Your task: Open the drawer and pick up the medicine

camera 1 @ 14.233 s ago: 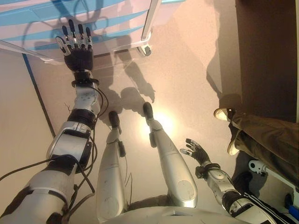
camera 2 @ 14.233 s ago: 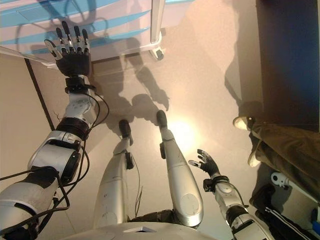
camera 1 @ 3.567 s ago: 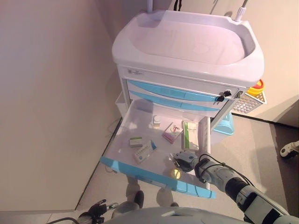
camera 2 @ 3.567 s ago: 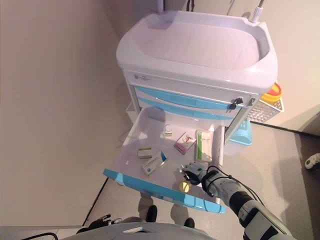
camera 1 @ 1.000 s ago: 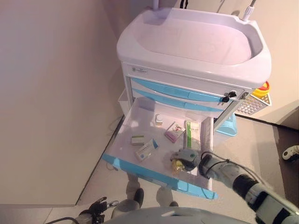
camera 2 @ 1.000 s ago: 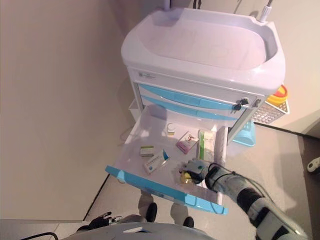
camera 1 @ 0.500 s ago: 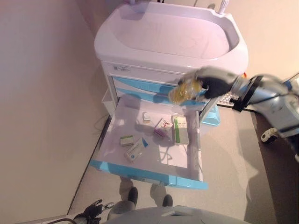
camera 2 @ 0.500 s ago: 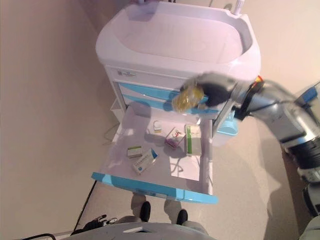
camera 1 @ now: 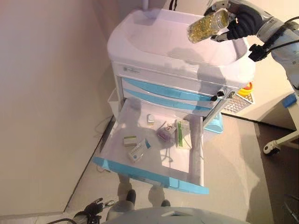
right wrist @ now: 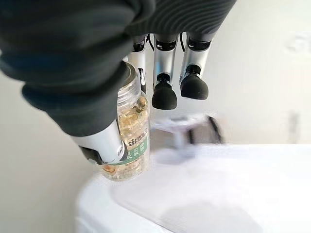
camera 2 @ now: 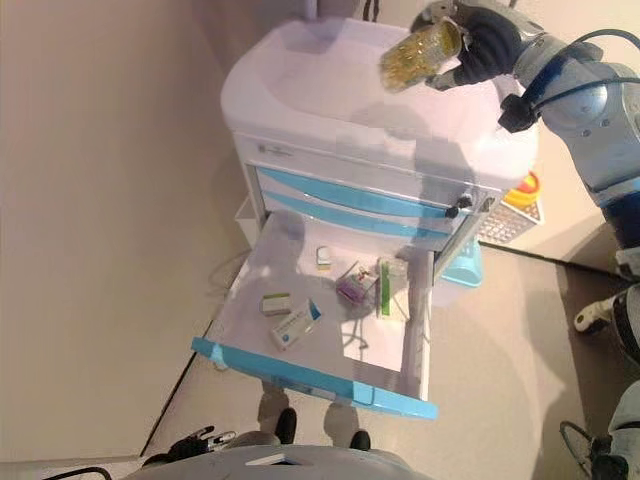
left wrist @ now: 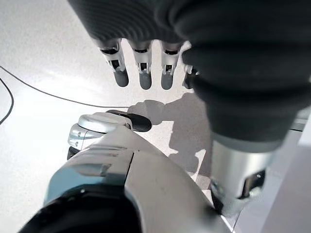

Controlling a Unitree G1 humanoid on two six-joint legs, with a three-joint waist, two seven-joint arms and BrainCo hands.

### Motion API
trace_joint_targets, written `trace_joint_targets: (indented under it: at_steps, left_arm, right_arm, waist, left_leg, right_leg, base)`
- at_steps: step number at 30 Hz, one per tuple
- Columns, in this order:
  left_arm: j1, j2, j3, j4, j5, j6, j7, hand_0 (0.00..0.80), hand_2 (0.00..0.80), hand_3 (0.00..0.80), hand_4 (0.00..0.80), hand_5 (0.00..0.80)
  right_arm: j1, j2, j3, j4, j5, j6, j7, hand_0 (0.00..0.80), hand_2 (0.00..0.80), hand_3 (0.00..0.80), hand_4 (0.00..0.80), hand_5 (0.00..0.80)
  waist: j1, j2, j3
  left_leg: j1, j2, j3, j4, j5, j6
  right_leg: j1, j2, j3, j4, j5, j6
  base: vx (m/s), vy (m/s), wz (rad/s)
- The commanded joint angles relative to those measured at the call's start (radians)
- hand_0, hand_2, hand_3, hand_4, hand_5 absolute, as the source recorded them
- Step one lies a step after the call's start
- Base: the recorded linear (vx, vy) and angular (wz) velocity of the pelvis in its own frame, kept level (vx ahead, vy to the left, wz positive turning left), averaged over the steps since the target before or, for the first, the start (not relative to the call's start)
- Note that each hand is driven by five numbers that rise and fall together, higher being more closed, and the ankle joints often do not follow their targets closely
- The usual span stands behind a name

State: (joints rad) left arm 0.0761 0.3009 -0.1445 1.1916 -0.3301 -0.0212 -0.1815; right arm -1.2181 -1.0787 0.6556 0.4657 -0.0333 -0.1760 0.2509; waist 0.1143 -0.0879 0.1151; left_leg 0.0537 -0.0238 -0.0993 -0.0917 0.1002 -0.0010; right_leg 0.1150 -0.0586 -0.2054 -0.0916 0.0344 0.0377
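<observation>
My right hand [camera 1: 245, 21] is shut on a clear medicine bottle of yellow capsules [camera 1: 208, 26] and holds it tilted in the air above the white cart's top tray [camera 1: 159, 39]. In the right wrist view the thumb [right wrist: 99, 141] and one finger pinch the bottle [right wrist: 130, 141]. One of the cart's blue-fronted drawers [camera 1: 149, 176] stands pulled out. In it lie a small white bottle [camera 1: 150, 119], a purple box [camera 1: 165, 132], a green-and-white box [camera 1: 182, 134] and two more small boxes [camera 1: 135, 145]. My left hand [left wrist: 141, 73] hangs low by my side, fingers straight, empty.
The cart stands against a wall [camera 1: 46, 93] on its left. A white side basket with a yellow container [camera 1: 240, 95] hangs on the cart's right side, with a blue bin [camera 1: 215, 123] below it. A caster wheel [camera 1: 270, 148] shows on the floor at the right.
My right hand has lifted the capsule bottle out of the drawer, past the drawer fronts, to above the cart top. The camera has shifted. The left hand has stayed low.
</observation>
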Motion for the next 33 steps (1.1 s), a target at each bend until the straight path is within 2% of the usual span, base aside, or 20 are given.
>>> trace_joint_targets:
  at_steps: [1,6,14,19,31,32,33]
  left_arm:
    - [0.015,0.034,-0.082,0.026,-0.018,0.023,-0.004,0.000,0.000,0.000,0.000,0.000]
    - [0.022,0.046,-0.093,0.022,-0.024,0.029,0.001,0.000,0.000,0.000,0.000,0.000]
    - [0.010,0.071,-0.110,0.012,-0.064,-0.006,-0.006,0.000,0.000,0.000,0.000,0.000]
    - [0.003,0.086,-0.117,-0.013,-0.093,-0.031,-0.006,0.000,0.000,0.000,0.000,0.000]
    - [0.019,0.106,-0.116,-0.036,-0.115,-0.065,-0.006,0.000,0.000,0.000,0.000,0.000]
    - [0.019,0.110,-0.115,-0.037,-0.116,-0.069,-0.009,0.000,0.000,0.000,0.000,0.000]
    - [0.019,0.111,-0.114,-0.038,-0.117,-0.069,-0.009,0.000,0.000,0.000,0.000,0.000]
  right_arm:
    - [-0.172,-0.021,0.087,0.115,-0.001,0.028,0.004,0.800,0.800,0.800,0.800,0.800]
    - [-0.271,0.015,0.212,0.303,-0.062,0.067,0.018,0.800,0.800,0.800,0.800,0.800]
    - [-0.395,0.068,0.318,0.509,-0.121,0.172,0.036,0.800,0.800,0.800,0.800,0.800]
    - [-0.446,0.068,0.375,0.559,-0.128,0.235,0.068,0.800,0.800,0.800,0.800,0.800]
    - [-0.512,0.037,0.448,0.636,-0.159,0.263,0.081,0.784,0.784,0.784,0.784,0.784]
    - [-0.520,0.035,0.453,0.637,-0.151,0.264,0.082,0.267,0.267,0.267,0.267,0.267]
    - [-0.523,0.035,0.455,0.639,-0.147,0.264,0.080,0.000,0.000,0.000,0.000,0.000]
  waist:
    - [0.059,-0.043,-0.043]
    - [0.098,-0.050,-0.020]
    - [0.151,-0.061,0.031]
    - [0.170,-0.071,0.066]
    - [0.184,-0.085,0.102]
    - [0.183,-0.087,0.105]
    - [0.183,-0.088,0.106]
  left_leg:
    - [0.023,-0.006,-0.015,0.004,-0.076,-0.010]
    - [0.019,-0.008,-0.044,0.004,-0.071,-0.011]
    - [-0.029,-0.014,-0.100,0.008,-0.058,-0.008]
    - [-0.065,-0.015,-0.124,0.009,-0.047,-0.008]
    - [-0.109,-0.011,-0.136,0.008,-0.035,-0.009]
    - [-0.112,-0.010,-0.135,0.008,-0.036,-0.009]
    - [-0.113,-0.009,-0.134,0.008,-0.036,-0.009]
  right_leg:
    - [-0.011,-0.049,0.002,0.066,-0.005,0.041]
    - [-0.008,-0.049,-0.014,0.072,-0.009,0.036]
    - [-0.039,-0.039,-0.026,0.066,-0.007,0.029]
    - [-0.067,-0.033,-0.031,0.063,0.000,0.029]
    - [-0.111,-0.028,-0.033,0.063,0.012,0.032]
    - [-0.114,-0.027,-0.032,0.063,0.013,0.032]
    - [-0.115,-0.027,-0.032,0.063,0.014,0.032]
  base:
    - [0.103,0.043,0.18]
    - [0.086,0.035,0.25]
    - [0.008,-0.002,0.17]
    - [-0.046,-0.038,0.16]
    - [-0.016,-0.012,0.04]
    - [0.000,0.000,0.00]
    - [0.000,0.000,0.00]
